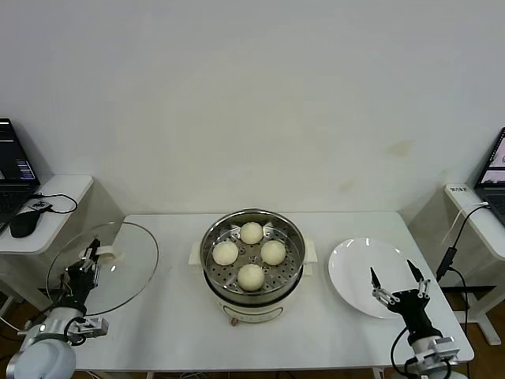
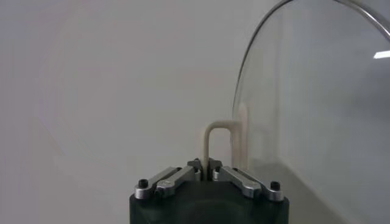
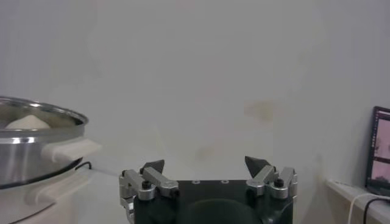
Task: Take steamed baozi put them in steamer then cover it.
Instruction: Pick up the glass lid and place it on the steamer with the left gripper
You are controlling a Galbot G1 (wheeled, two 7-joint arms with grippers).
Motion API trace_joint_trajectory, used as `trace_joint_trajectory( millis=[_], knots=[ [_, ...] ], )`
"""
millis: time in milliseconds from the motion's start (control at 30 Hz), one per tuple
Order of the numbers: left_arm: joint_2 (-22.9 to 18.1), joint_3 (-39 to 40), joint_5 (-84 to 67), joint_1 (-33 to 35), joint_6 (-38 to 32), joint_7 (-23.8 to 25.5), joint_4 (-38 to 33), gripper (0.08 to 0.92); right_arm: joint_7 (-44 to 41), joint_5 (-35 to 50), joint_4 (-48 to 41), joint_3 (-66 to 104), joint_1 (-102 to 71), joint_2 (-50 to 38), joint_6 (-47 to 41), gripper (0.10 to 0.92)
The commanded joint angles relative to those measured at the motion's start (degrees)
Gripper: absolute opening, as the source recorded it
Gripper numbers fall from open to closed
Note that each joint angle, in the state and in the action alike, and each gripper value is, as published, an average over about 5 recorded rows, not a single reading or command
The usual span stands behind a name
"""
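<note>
**Observer A:** Now, left side first. The left gripper has its fingers pinched tight on the cream handle of the cover. The glass lid is held up off the counter, tilted nearly on edge, over the counter's left edge. In the left wrist view the handle rises straight out from between the fingertips, with the metal-rimmed glass arching away just beyond them.

**Observer B:** And the steamer?

**Observer A:** It sits mid-counter, well apart from the left fingers, on their right-hand side, and stands uncovered. All four steamed baozi lie on the perforated tray, one toward the wall, one toward the robot, one to each side, close together.

**Observer B:** What about the right arm?

**Observer A:** The right gripper hovers high over the near right of the counter, fingers spread wide, nothing between them. A white plate lies below and ahead of those fingers, with nothing on its bare part. From the right wrist view, the steamer's steel wall and cream side handle show off to one side, one bun's top peeking above the rim.

**Observer B:** Anything else?

**Observer A:** Side tables flank the counter; a laptop and mouse are on the left one.
</note>
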Motion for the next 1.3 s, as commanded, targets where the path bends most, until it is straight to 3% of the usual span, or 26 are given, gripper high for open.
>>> trace_joint_trajectory(
  millis=[33,267,400,567,900,1300],
  knots=[
    [3.6,10.0,-3.0,1.0,8.4,6.1,-17.0,0.135,0.5,-3.7,-1.2,-1.3,0.1,0.6,0.6,0.822],
    [4.8,22.6,-0.1,-7.3,11.8,7.2,-15.4,0.135,1.8,-9.3,-1.8,-1.7,-0.2,2.1,1.7,0.823],
    [3.3,27.2,3.1,-11.3,13.6,9.1,-14.0,0.135,2.4,-11.6,-2.6,-1.9,0.0,2.7,2.0,0.823],
    [-0.8,31.4,11.2,-14.9,15.8,13.5,-12.9,0.135,4.2,-14.4,-3.5,-2.3,0.9,4.0,1.7,0.823],
    [-14.0,37.4,22.8,-18.1,18.3,19.8,-10.0,0.135,5.9,-18.2,-5.8,-3.6,2.7,5.9,2.2,0.823],
    [-20.1,40.7,23.9,-20.6,18.8,19.5,-3.7,0.135,5.9,-18.1,-6.4,-3.2,1.5,6.0,3.2,0.823]
  ],
)
